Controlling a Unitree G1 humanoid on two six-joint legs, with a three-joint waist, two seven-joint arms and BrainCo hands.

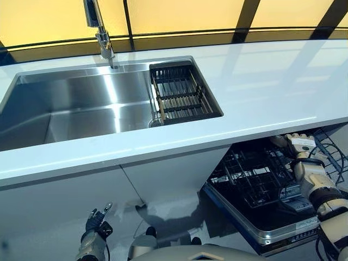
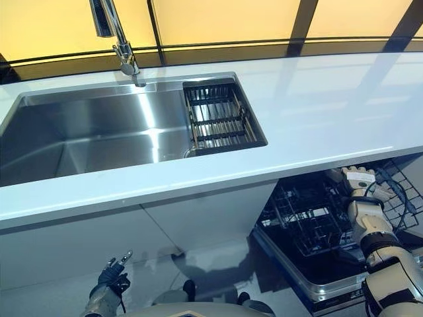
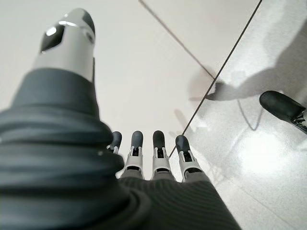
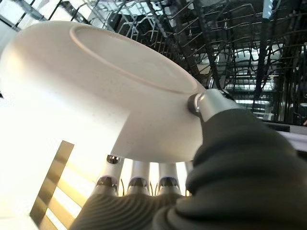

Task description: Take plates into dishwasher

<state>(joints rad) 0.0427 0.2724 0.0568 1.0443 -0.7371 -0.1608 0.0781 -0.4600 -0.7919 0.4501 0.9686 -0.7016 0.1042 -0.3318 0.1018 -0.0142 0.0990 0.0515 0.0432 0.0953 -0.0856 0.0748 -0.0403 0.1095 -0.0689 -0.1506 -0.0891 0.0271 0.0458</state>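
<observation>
Right wrist view: right hand [image 4: 158, 177] grips one white plate [image 4: 96, 96], thumb on its underside, fingers behind, over the dishwasher rack [image 4: 230, 43]
Eye views: one plate only, barely visible there; right hand [image 2: 360, 179] under the desk [image 1: 261, 81] edge above the one open dishwasher [image 1: 261, 185]; one sink [image 1: 76, 103], one tap [image 1: 100, 32], one drain basket [image 1: 182, 92]; left hand [image 3: 153, 153] open, fingers straight, low near the floor [image 3: 259, 143], holds nothing
</observation>
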